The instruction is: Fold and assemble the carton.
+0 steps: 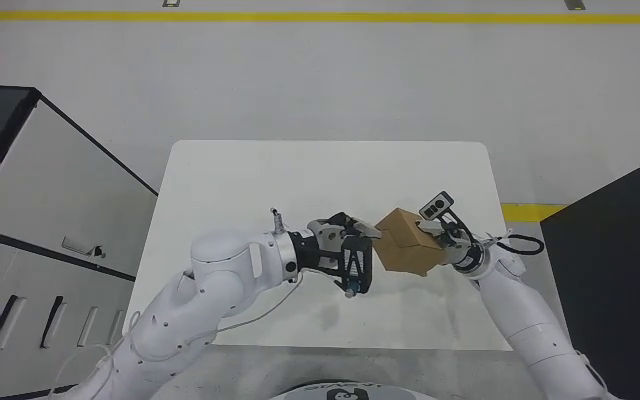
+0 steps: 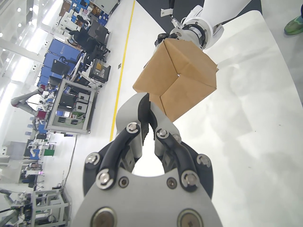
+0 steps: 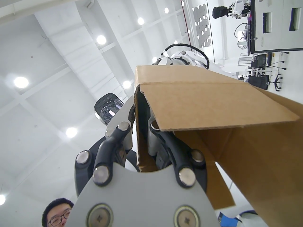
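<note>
Where right jaws clamp it, carton [image 3: 213,100] stands open

carton [image 1: 408,240]: plain brown corrugated cardboard, small, roughly cubic. Sits centre-right of top-view frame, raised off table [image 1: 250,200], tilted on a diagonal, one corner pointing frame left. Left wrist view: upper middle of frame, three closed faces meeting at one corner, small gap at that corner, light crease wrinkles on upper-right face. Right wrist view: takes right half of frame, this side still open, one flap standing out flat, bare inner wall visible beneath, cut edges ragged.
</note>
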You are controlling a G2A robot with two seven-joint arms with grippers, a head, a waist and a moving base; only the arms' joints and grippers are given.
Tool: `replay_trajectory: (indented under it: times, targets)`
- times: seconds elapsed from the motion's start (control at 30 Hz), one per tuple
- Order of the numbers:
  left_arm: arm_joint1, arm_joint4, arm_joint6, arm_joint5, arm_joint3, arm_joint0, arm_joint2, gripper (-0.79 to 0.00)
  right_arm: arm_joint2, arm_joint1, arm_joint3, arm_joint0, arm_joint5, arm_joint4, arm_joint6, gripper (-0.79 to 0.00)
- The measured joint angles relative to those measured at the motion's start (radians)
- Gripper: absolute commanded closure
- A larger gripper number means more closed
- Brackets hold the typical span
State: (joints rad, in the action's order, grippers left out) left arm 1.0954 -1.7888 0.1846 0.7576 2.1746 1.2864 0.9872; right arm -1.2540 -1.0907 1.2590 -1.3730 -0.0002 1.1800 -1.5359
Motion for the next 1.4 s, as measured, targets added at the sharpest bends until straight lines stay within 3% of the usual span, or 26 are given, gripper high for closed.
replay_trajectory:
  times: [0.03,0.07,0.1,0.13,0.2,0.6,0.8,0.97,1.1,1.4]
  targets:
    - [0.000,0.000,-0.004,-0.004,-0.002,0.001,-0.001,-0.102,0.000,0.000,0.000,0.000,0.000,0.000,0.000,0.000]
    - [0.000,-0.001,-0.008,-0.008,-0.003,0.002,-0.003,-0.385,0.000,0.000,0.000,0.000,0.000,0.000,0.000,0.000]
    - [0.000,-0.002,-0.010,-0.010,-0.003,0.002,-0.003,-0.517,0.000,0.000,0.000,0.000,0.000,0.000,0.000,0.000]
    - [0.000,-0.002,-0.011,-0.010,-0.003,0.002,-0.004,-0.573,0.000,0.000,0.000,0.000,0.000,0.000,0.000,0.000]
    - [0.000,-0.002,-0.011,-0.009,-0.003,0.002,-0.004,-0.785,0.000,0.000,0.000,0.000,0.000,0.000,0.000,0.000]
    - [-0.004,0.014,-0.011,-0.015,0.014,0.016,0.028,-0.785,-0.009,0.002,0.014,0.001,-0.019,-0.023,0.021,0.000]
    - [-0.021,0.190,-0.046,0.078,0.012,0.055,0.157,-0.785,-0.120,0.031,0.078,0.020,-0.167,-0.235,0.035,0.000]
    - [-0.039,0.332,-0.029,0.182,-0.012,0.087,0.283,-0.785,-0.200,0.058,0.197,0.052,-0.306,-0.512,0.030,0.000]
    - [-0.045,0.418,0.005,0.206,-0.029,0.112,0.306,-0.785,-0.199,0.068,0.313,0.057,-0.349,-0.709,0.064,0.000]
    - [-0.045,0.433,-0.016,0.196,-0.042,0.121,0.303,-0.785,-0.199,0.068,0.314,0.056,-0.349,-0.704,0.065,0.000]
